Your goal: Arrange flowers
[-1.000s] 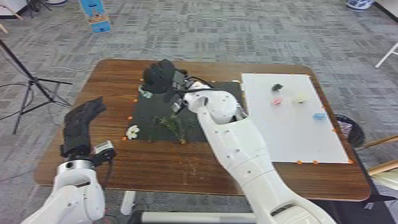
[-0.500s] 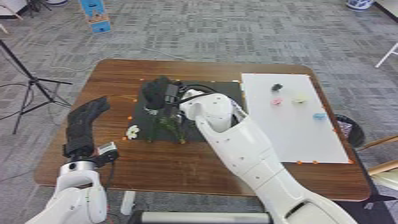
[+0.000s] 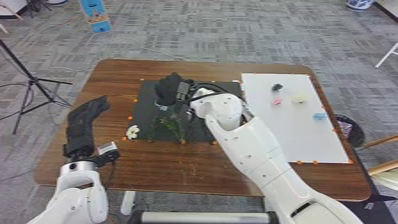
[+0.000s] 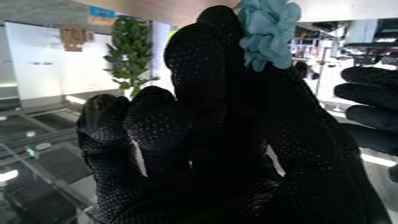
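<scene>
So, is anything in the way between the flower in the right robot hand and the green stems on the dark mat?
Nothing visible stands between the blue-green flower in the right robot hand and the green stems. The white flower lies off to their left, by the mat's edge.

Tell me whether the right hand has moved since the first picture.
Yes, toward the robot: the right hand was already over the far part of the dark mat and is now a little nearer and lower.

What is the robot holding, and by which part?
The right hand holds a pale blue flower by the edge of its petals, pinched between fingertips and thumb.
</scene>
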